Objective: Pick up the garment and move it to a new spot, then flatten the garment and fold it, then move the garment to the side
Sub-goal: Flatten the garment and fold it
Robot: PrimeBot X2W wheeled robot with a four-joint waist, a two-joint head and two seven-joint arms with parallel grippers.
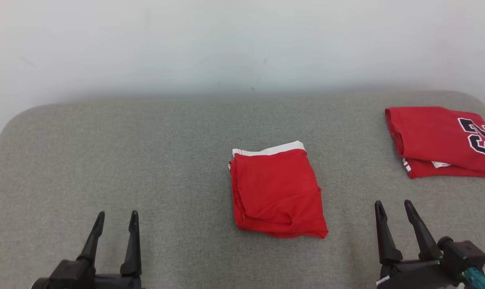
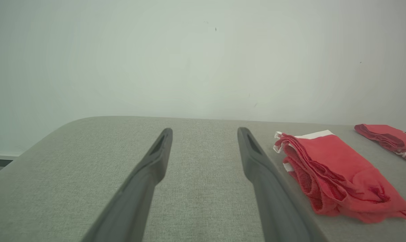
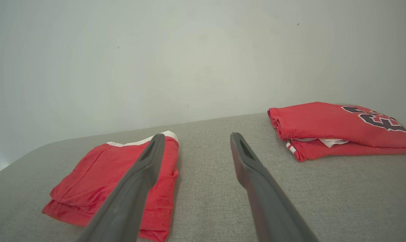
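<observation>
- Folded red fabric garment with a white waistband [image 1: 277,192] lies flat mid-way across the grey fabric-covered desk [image 1: 166,160]
- Left fingers [image 1: 132,241], at 7 o'clock of it, spread apart, empty
- Right fingers [image 1: 385,233], at 4 o'clock, spread apart, empty
- Folded red jersey with dark numerals [image 1: 435,136] at 2 o'clock, well apart

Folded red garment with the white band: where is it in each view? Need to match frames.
Head view: folded red garment at centre, white band at its far edge.
Left wrist view: right side, seen edge-on.
Right wrist view: lower left.
Shared landmark: numbered red jersey, to the garment's right in every view.
</observation>
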